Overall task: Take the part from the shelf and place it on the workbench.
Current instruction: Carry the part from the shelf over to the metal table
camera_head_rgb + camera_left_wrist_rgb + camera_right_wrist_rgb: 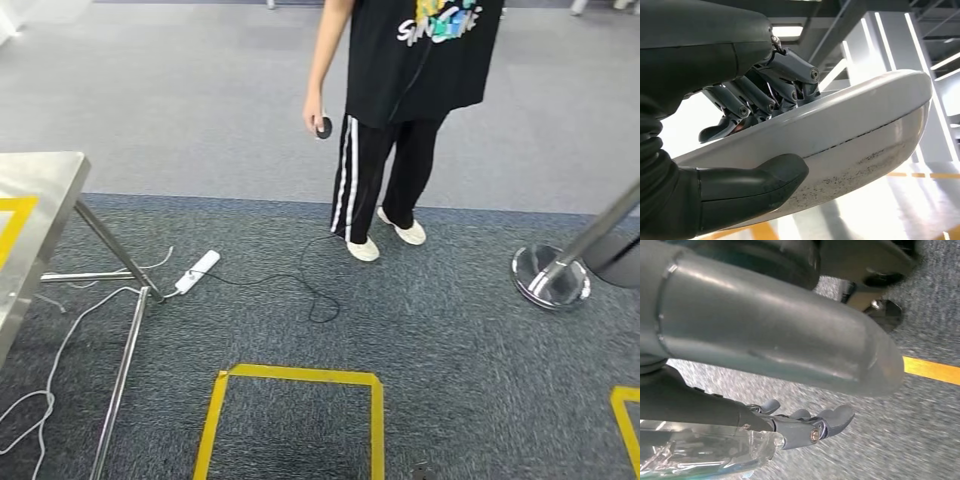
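Left wrist view: the left hand (753,125) grips the part (851,135), a long, shallow grey shell with a rounded rim and a speckled underside. The thick thumb (764,182) presses the lower face while the darker fingers (764,97) curl over the upper edge. The part's long axis runs away from the wrist, and its blunt, rounded end points outward, past the fingertips, toward bright ceiling lights.

Right wrist view: the right hand (806,425) lies with its fingers extended and slightly apart, holding nothing, its smooth dark grey thumb close to the camera. A crinkled clear plastic surface (704,450) lies just beside the hand. Beyond them, speckled grey carpet carries a strip of yellow tape (930,370).

Head view, nearest: a square outlined in yellow tape (302,380) on the dark carpet, with the corner of a second outline (626,410) to the right. On the left, the edge of a steel workbench (38,200), with slanted legs and white cables trailing under it. Farther out, a white power strip (198,271) with a black cord looping across the carpet, and a chrome stanchion base (551,275) on the right. Farthest, a person (407,100) in black clothes and pale shoes stands at the border with the lighter floor, holding a small dark round object (324,127).
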